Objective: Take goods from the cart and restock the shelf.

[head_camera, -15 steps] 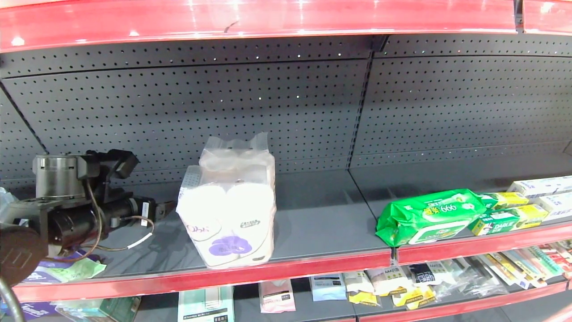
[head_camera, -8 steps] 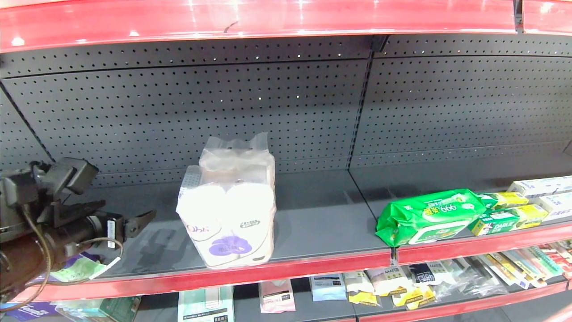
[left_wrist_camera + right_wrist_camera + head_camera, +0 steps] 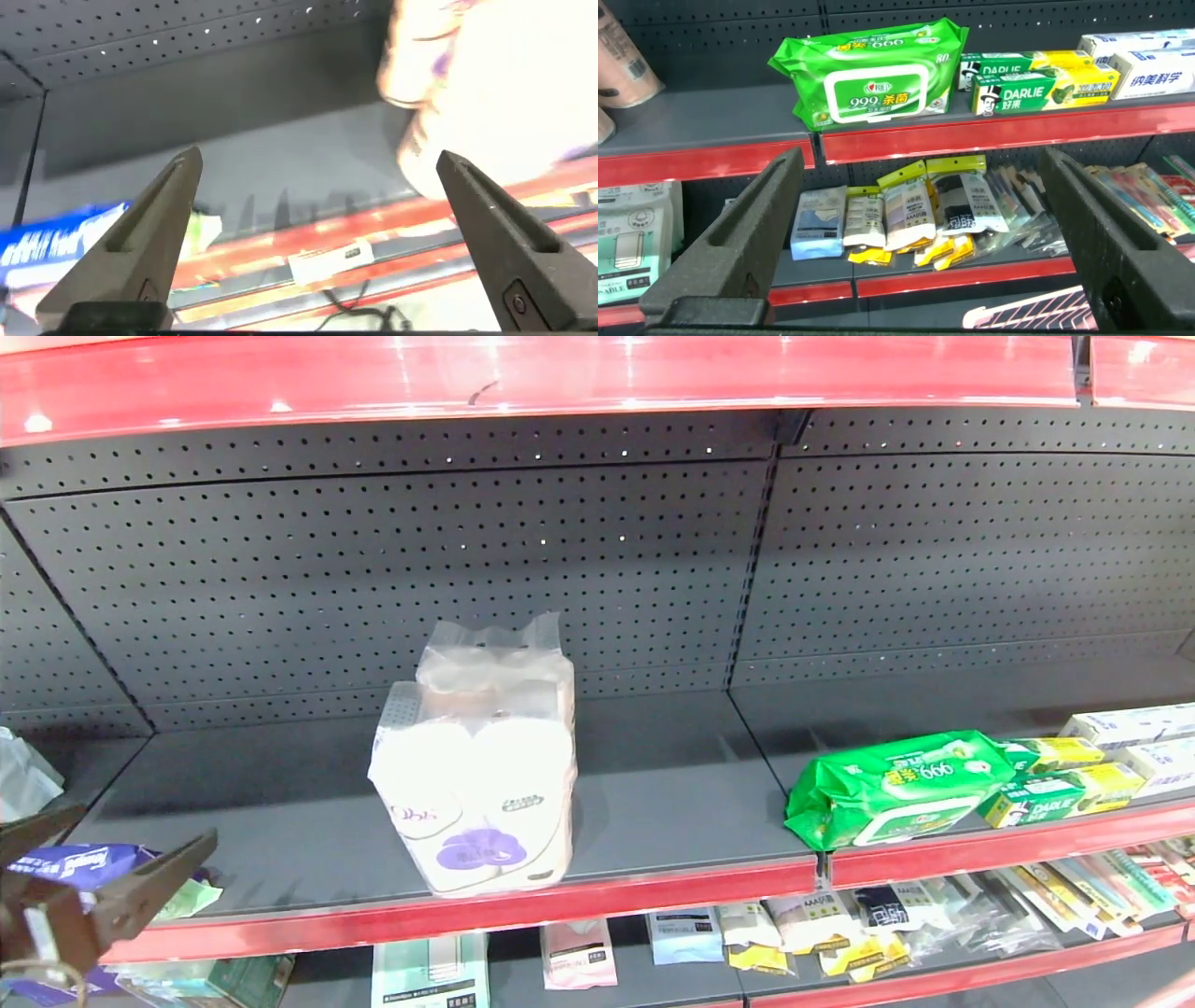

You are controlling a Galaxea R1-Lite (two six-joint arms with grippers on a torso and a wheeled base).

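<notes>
Plastic film wraps the toilet-roll pack [image 3: 476, 784], which stands upright on the grey shelf [image 3: 672, 803] near 6 o'clock in the head view, its front face close to the red front lip [image 3: 607, 894]. Treat this position as the main hazard: the pack is tall, soft and stacked in two tiers, so a light knock from the 9 o'clock side is likely to tip it over the lip. The left gripper [image 3: 149, 823] sits at 8 o'clock, low at the shelf front, with its fingers spread wide and nothing between them; the left wrist view confirms the empty, splayed left gripper [image 3: 320, 157] with the pack just off one finger. Note that one finger overlaps a purple packet [image 3: 79, 861] lying at the shelf edge; a careless sweep could drag or snag that packet. The right gripper [image 3: 924, 154] is likewise spread and empty, facing the green wipes pack [image 3: 868, 70] and the toothpaste boxes [image 3: 1027, 89], which lie at 4 o'clock in the head view. Below them, small sachets [image 3: 915, 210] lean loosely on the lower shelf; a wide jaw passing close could hook or scatter them. Keep both arms clear of the shelf front before you turn toward the cart, and place the next item well behind the lip.
</notes>
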